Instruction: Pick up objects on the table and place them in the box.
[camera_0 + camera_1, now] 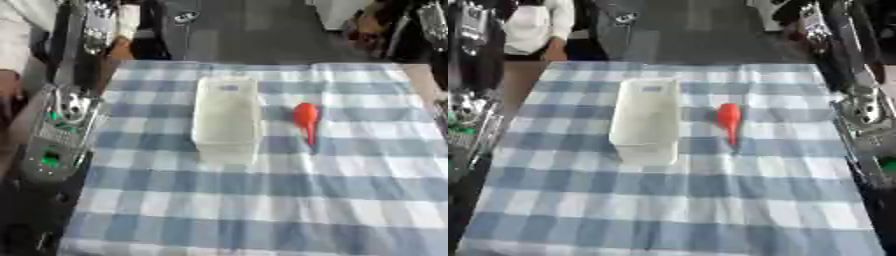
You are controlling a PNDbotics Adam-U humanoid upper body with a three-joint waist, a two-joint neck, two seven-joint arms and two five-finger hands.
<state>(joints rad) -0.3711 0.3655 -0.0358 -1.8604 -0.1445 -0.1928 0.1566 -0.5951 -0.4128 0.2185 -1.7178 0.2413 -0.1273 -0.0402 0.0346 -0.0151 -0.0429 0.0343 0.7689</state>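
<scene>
The red thing (305, 119) (round top, thin tail) lies on the checked cloth (262, 200), just right of the white box (227, 117). Nothing has gone in yet. Both hands are at the edges of view, fingers: can't tell.

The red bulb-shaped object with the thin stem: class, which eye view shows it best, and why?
Both views show the red bulb-shaped object whole on the blue-and-white checked tablecloth, right of the white plastic box and apart from it. The right eye view has it nearer the picture's middle, so choose that; the left eye view shows it farther right.
</scene>
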